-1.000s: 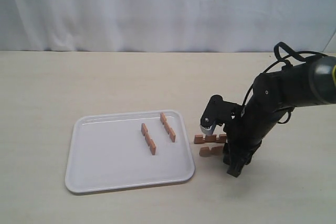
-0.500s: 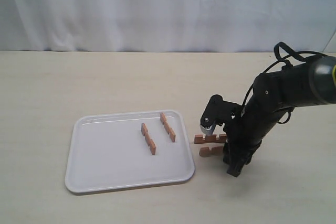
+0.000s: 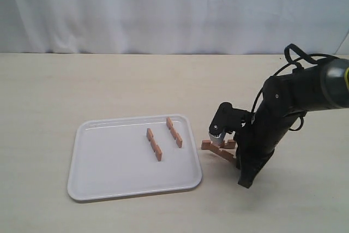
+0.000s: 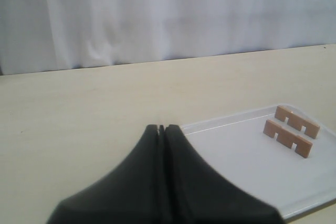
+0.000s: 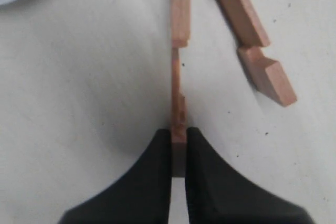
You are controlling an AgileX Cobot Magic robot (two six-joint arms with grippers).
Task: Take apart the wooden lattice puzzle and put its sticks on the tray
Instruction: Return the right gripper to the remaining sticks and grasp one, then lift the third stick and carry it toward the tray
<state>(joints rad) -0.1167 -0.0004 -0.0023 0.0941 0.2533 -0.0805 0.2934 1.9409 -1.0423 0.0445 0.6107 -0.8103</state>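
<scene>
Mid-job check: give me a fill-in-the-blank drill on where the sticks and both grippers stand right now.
1. The number of sticks lying on the tray is ___.
2. The right gripper is ___ on one end of the held stick.
3. The left gripper is shut and holds ___.
4. The loose stick beside the held one lies on the ___, not on the tray.

Missing words: two; shut; nothing; table.
</scene>
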